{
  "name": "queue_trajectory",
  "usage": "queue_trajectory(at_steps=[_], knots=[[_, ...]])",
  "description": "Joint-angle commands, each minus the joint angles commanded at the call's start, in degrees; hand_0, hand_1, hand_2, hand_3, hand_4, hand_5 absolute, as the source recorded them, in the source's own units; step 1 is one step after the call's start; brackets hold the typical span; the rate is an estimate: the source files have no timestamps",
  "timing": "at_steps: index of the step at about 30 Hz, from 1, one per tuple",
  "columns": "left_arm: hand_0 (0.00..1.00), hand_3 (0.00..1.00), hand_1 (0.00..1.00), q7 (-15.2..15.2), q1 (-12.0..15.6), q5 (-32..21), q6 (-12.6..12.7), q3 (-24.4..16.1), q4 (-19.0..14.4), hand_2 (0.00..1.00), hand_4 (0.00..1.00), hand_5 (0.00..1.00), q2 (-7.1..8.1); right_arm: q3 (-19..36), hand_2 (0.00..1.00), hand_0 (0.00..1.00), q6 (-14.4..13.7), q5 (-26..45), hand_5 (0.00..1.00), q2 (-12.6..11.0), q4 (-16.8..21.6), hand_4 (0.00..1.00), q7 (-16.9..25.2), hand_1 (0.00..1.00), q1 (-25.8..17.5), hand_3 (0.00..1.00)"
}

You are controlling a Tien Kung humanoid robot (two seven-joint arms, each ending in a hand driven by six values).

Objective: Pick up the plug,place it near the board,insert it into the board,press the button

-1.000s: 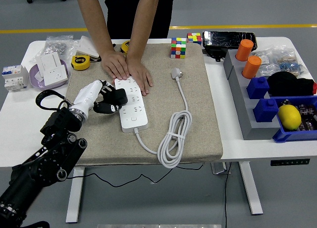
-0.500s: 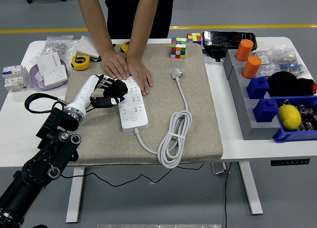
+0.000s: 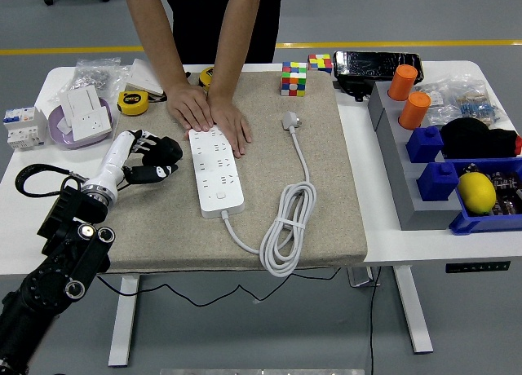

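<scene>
The white power strip [image 3: 217,169] lies lengthwise on the beige mat [image 3: 326,187], its button [image 3: 218,197] at the near end. Its cord [image 3: 285,224] coils to the right and ends in a white plug [image 3: 291,120] lying loose on the mat. My left hand [image 3: 153,157], black-fingered on a white wrist, hovers over the mat's left edge, a short way left of the strip. Its fingers are loosely bent and I see nothing in them. A person's two hands [image 3: 214,114] press flat on the strip's far end.
A yellow tape measure [image 3: 130,103] and a purple dish with a socket [image 3: 81,118] lie far left. Two puzzle cubes [image 3: 294,77] stand at the mat's far edge. Grey shelves at the right carry orange cups [image 3: 408,96], blue bins [image 3: 440,179] and a lemon [image 3: 477,191].
My left hand has drawn back to the left, from touching the strip's left side to the mat's left edge. The person's hands, strip and plug have stayed put.
</scene>
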Motion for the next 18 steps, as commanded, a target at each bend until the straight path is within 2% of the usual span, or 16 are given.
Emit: queue_trajectory(at_steps=[6,15,16,18], knots=[[0.739,0.489,0.586,0.5,0.1,2.7,-0.4,-0.2,1.1,0.484,0.547,0.002,-0.20,0.0,0.742,0.818,0.0,-0.1,0.805,0.0,0.0,0.998,0.0,0.746,0.0,0.757],[0.742,0.493,0.588,0.8,0.2,2.9,-1.5,0.3,1.3,0.488,0.552,0.002,-0.17,0.0,0.742,0.818,0.0,-0.1,0.803,-0.1,0.0,0.998,0.0,0.746,0.0,0.757],[0.770,0.531,0.700,0.8,0.2,2.7,-1.8,0.4,1.4,0.569,0.740,0.073,-0.14,-0.1,0.741,0.818,0.0,-0.2,0.806,-0.1,0.0,0.998,0.0,0.746,-0.1,0.757],[0.770,0.531,0.700,0.9,0.3,2.7,-2.1,0.4,1.5,0.569,0.740,0.073,-0.11,-0.1,0.741,0.818,0.0,-0.2,0.806,-0.1,0.0,0.998,-0.1,0.746,-0.1,0.757]])
